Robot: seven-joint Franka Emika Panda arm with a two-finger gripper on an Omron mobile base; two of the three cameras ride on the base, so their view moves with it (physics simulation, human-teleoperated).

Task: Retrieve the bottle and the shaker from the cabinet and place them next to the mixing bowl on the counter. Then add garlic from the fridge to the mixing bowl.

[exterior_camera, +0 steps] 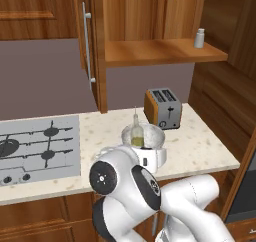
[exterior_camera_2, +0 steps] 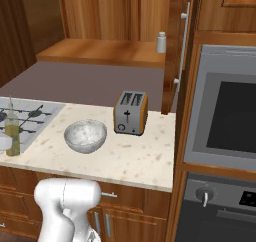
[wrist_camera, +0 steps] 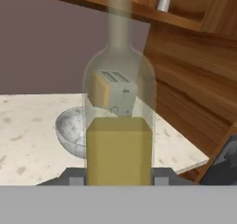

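Note:
My gripper is shut on the bottle, a clear bottle of yellow-green oil that I hold upright low over the counter. The bottle stands just in front of the mixing bowl in the left base view. In the right base view the bottle is left of the silvery bowl, near the hob's edge. I cannot tell whether its base touches the stone. The pale shaker stands on the shelf of the open cabinet. The fridge and garlic are out of view.
An orange-sided toaster stands behind the bowl. The grey gas hob lies to the left. The cabinet door with its silver bar handle hangs open above the counter. A built-in oven closes off the counter's right end.

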